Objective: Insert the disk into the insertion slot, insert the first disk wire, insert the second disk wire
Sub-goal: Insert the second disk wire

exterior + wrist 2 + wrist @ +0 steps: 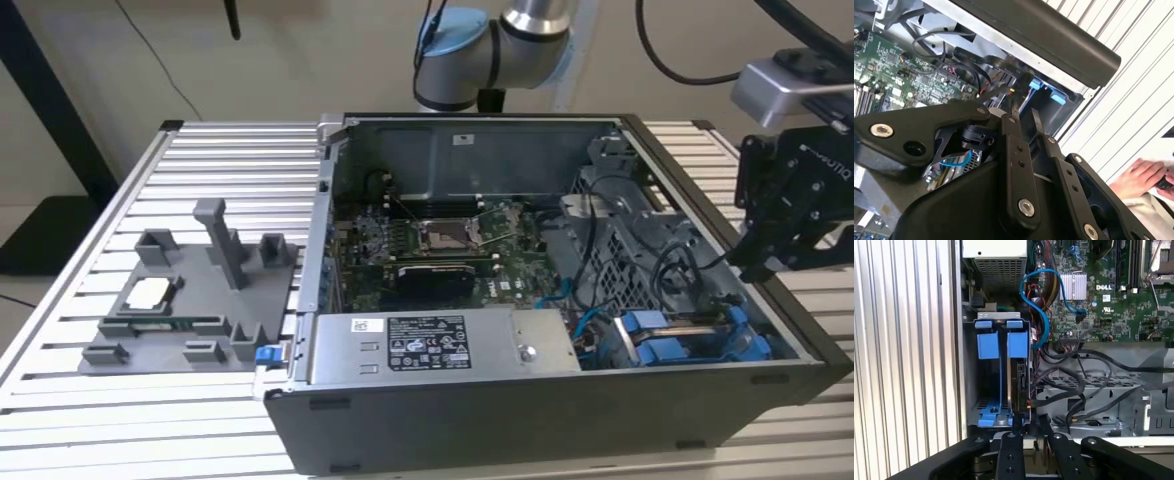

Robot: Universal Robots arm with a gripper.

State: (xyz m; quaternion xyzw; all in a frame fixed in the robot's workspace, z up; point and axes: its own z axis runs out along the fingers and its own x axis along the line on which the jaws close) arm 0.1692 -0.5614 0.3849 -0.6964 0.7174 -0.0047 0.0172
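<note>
Over case (534, 420) drive corner, claw (1029, 420) narrowly parted, gripping nothing. Disk (1019, 385) on edge in slot (999, 316), long axis toward claw. Supply box (427, 345) label illegible.

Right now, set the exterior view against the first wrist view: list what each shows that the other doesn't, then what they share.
Exterior view adds: the grey moulded plastic fixture tray at the exterior view's left, and the arm's blue-capped silver joint. First wrist view adds: the ribbed silver heatsink. Shared: the grey insertion slot with bright blue plastic fittings, the green motherboard, the looping blue cable and the slatted metal table.
</note>
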